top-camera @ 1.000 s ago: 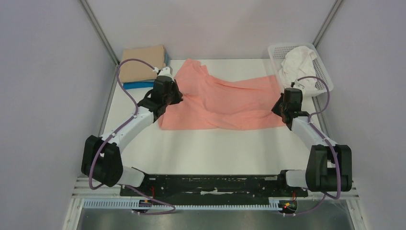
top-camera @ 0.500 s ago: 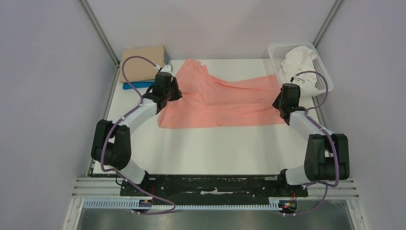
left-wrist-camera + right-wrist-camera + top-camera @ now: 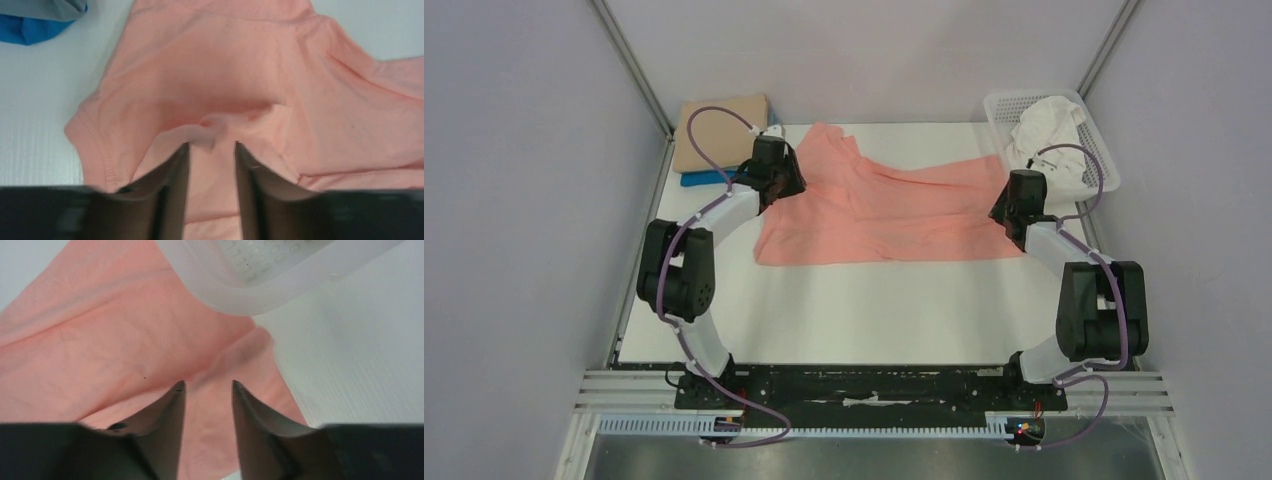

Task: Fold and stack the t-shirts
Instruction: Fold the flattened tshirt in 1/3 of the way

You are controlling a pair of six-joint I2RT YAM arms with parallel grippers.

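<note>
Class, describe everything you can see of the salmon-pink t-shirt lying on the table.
The salmon-pink soft cloth t-shirt lies folded once lengthwise across the far half of the white table, wrinkled and creased. A hemmed short sleeve shows at its left end, near the left gripper, whose parted jaws sit over a small raised pucker of cloth. The right gripper, jaws also parted, hovers over its right end, which reaches the corner of the white plastic lattice basket. Neither gripper holds it.

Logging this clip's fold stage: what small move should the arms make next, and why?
The left pincer and right pincer stand open, nothing gripped, low over the salmon-pink shirt, which lies folded once lengthwise on the table. Probably best to lift both clear, ready for a fresh grasp.
</note>
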